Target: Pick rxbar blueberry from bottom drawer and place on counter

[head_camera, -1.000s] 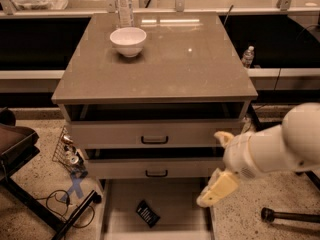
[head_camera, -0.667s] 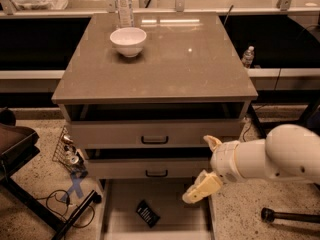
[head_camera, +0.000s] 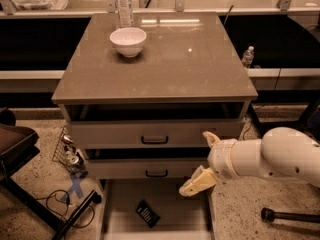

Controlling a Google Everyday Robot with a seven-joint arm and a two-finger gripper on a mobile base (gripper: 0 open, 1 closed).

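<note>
Camera view puts the hand (head_camera: 194, 162) low at the right of the cabinet, in front of the middle drawer (head_camera: 156, 169) and over the rear right of the open bottom drawer (head_camera: 116, 204). Its two pale fingers stand wide apart and hold nothing. The rxbar blueberry (head_camera: 147, 213) lies flat and askew on the drawer floor, left of centre, below and to the left of the hand and well apart from it.

Your main risk is the grasp itself. The bar is thin and lies flat against a smooth floor, so fingers coming straight down may skate over the wrapper or push it toward a wall instead of closing on it. Line the fingers up across its narrow side, or you will likely pinch a corner and drop it on the lift.

Watch the bulky white forearm too: reaching left and down, it could knock the drawer's right wall or the middle drawer front.

On the way up, the desk (head_camera: 165, 74) edge overhangs the drawers, so a lift kept too close could snag. The white bowl (head_camera: 128, 40) and water bottle (head_camera: 123, 4) stand at its rear left; set down away from them
</note>
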